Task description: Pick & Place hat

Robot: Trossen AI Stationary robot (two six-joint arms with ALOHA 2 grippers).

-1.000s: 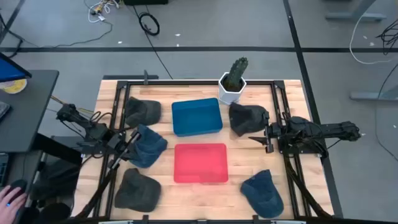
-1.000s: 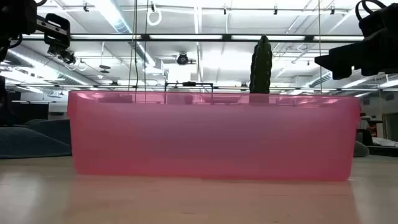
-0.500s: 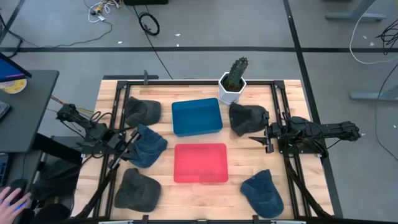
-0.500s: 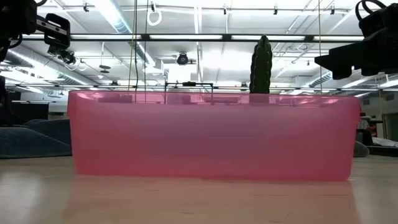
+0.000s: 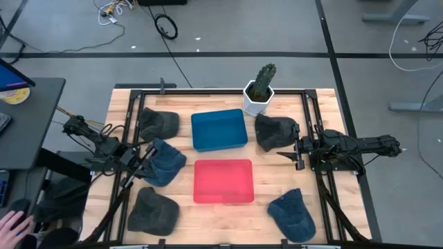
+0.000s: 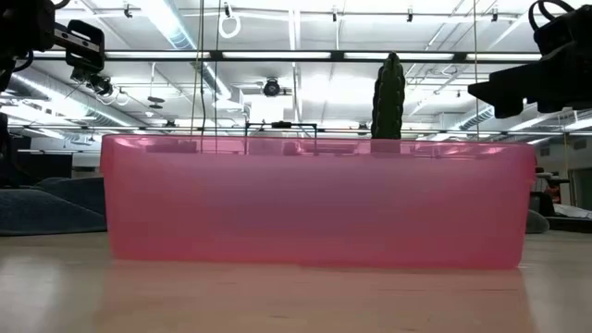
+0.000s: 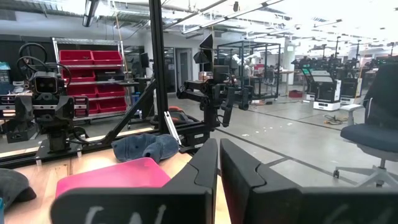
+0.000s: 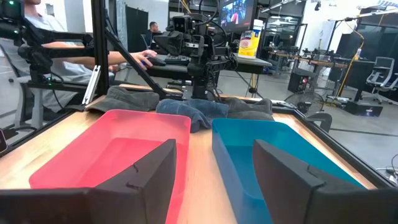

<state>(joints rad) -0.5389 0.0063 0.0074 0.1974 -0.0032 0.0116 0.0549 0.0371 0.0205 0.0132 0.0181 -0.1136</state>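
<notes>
High view: I am seeing five hats lying around two bins on the counter [image 5: 228, 211].
Left end effector [image 5: 147, 153]: fingers pressed together, holding nothing, sitting over the blue hat [image 5: 165, 163] left of the red bin [image 5: 223, 181].
Right end effector [image 5: 285, 153]: fingers standing apart, empty, hovering beside the dark hat [image 5: 275, 131] right of the blue bin [image 5: 219, 129].
Cactus pot [image 5: 259, 90]: standing at the far edge.

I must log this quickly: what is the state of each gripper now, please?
Left gripper: jaws closed, holding nothing, raised above the blue hat.
Right gripper: jaws open, holding nothing, beside the dark hat.
</notes>
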